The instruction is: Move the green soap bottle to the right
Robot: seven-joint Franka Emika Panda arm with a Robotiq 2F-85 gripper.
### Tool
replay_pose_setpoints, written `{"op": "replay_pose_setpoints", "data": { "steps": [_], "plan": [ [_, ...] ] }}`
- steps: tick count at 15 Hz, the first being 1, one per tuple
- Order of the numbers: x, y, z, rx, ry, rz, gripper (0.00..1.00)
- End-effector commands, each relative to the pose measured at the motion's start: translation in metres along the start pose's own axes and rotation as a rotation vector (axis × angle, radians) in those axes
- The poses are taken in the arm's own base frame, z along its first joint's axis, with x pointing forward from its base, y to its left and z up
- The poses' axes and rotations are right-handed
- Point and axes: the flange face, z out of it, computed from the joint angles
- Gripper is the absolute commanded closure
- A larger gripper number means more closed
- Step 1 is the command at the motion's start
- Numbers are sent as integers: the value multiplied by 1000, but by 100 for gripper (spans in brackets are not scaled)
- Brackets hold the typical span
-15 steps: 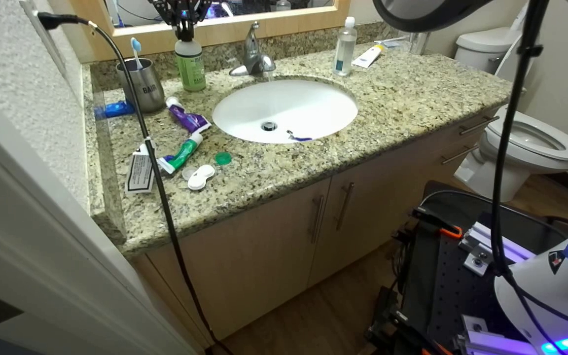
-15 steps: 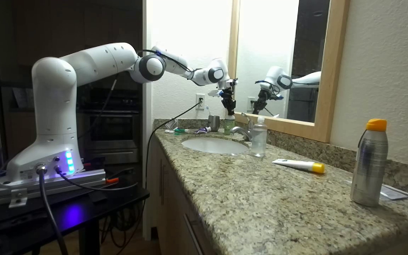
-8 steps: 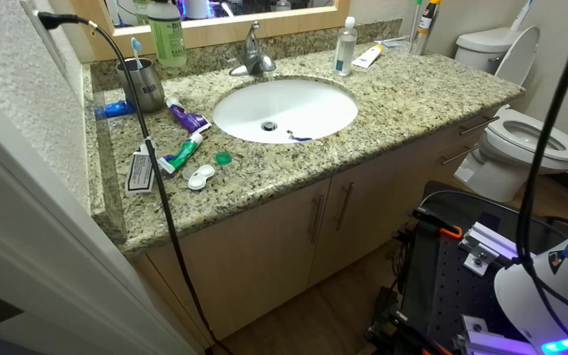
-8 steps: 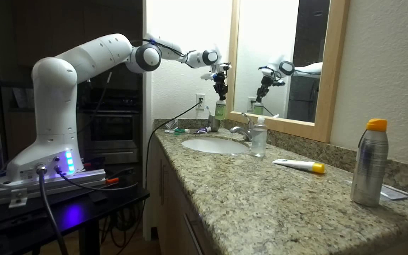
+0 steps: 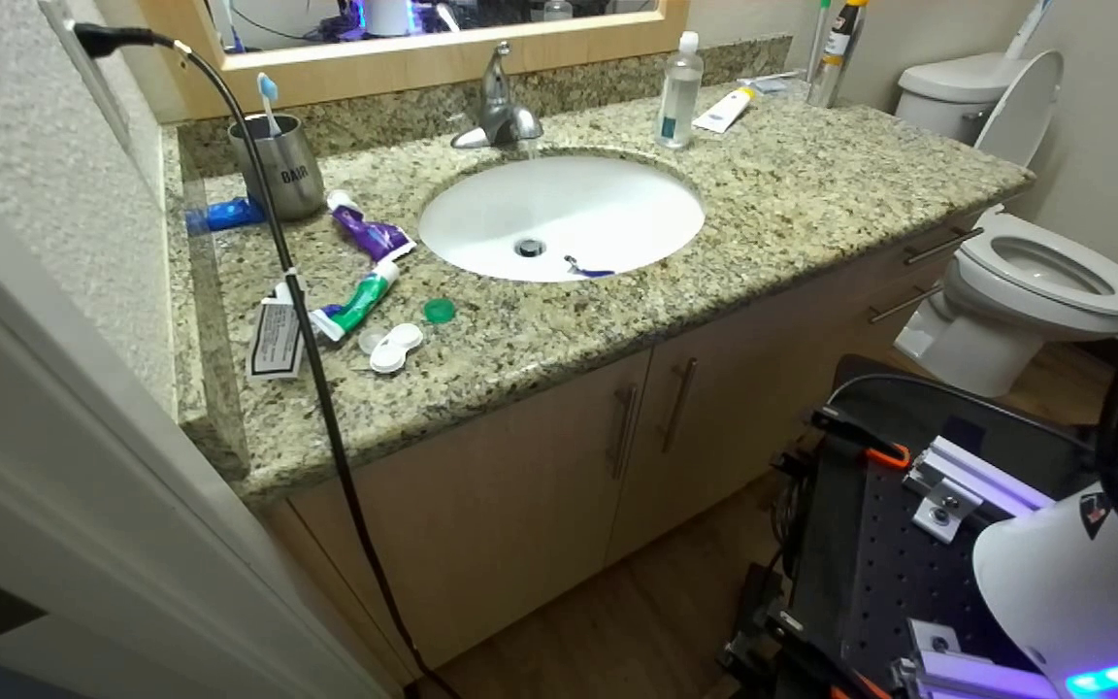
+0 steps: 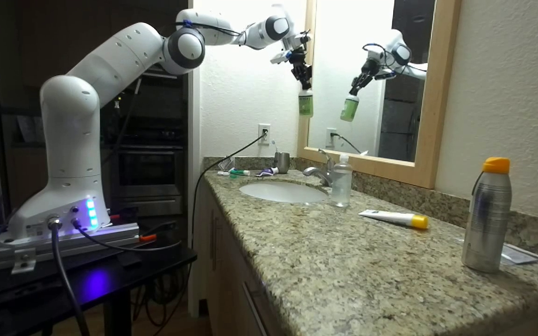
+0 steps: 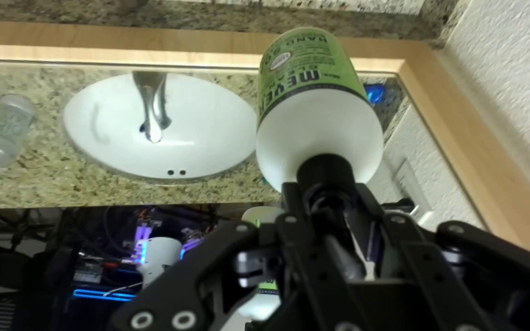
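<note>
The green soap bottle hangs in the air in an exterior view, well above the counter and close to the mirror. My gripper is shut on its black top from above. In the wrist view the bottle shows its green label and white shoulder. There the gripper's fingertips press on both sides of the black collar. The bottle is slightly tilted. Its reflection shows in the mirror. Bottle and gripper are out of view in the exterior view that shows the whole sink.
A faucet and a clear bottle stand behind the sink. A metal cup and tubes lie to its left in that view. A white tube and a spray can are farther along. The mirror frame is close.
A second ago the bottle stood on the counter by the faucet with my gripper at its top. It has been lifted high and has left the top of an exterior view.
</note>
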Motion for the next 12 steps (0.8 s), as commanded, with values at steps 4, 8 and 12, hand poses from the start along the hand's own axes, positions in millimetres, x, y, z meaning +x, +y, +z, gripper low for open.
{"op": "replay_pose_setpoints", "data": {
  "steps": [4, 8, 12],
  "plan": [
    [9, 144, -62, -91, -51, 147, 92],
    [6, 218, -66, -165, -52, 263, 92],
    [-17, 249, -1, -196, -183, 354, 92]
  ]
}}
